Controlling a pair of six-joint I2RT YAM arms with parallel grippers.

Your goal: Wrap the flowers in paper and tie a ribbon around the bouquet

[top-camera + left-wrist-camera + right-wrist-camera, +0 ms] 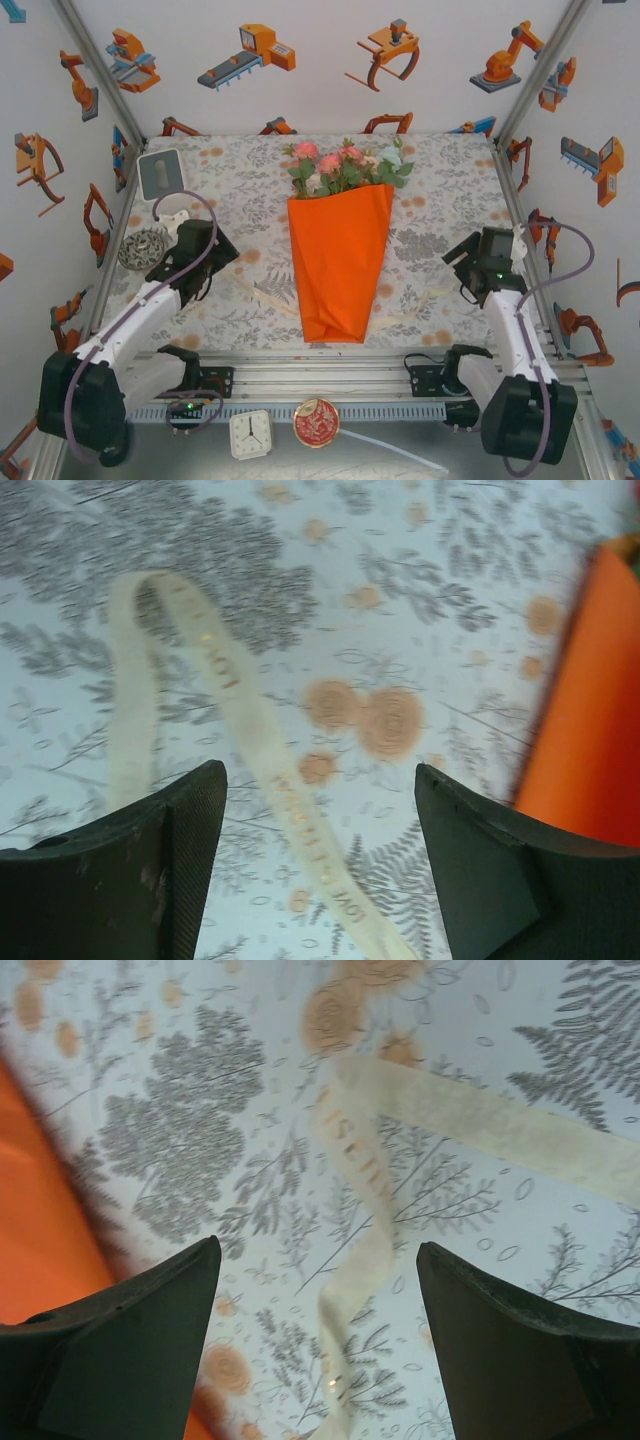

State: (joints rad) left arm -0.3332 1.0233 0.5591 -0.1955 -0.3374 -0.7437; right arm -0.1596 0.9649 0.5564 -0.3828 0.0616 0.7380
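The bouquet lies in the middle of the table: a cone of orange paper (340, 260) with the pink, white and pale blue flowers (345, 168) sticking out at its far end. My left gripper (215, 252) hangs open to the left of the cone. Between its fingers (320, 780) the cream ribbon (250, 730) lies loose on the cloth, with the paper's edge (590, 730) at the right. My right gripper (462, 262) stands open on the cone's right. The ribbon (370, 1220) curls on the cloth between its fingers (318, 1250), ungripped, with the paper (40, 1230) at the left.
A grey number card (160, 172) stands at the back left, with a metallic round object (143, 248) just in front of it. A small clock (250, 434) and a red round tin (316, 421) sit below the front aluminium rail (320, 375). Printed walls close in three sides.
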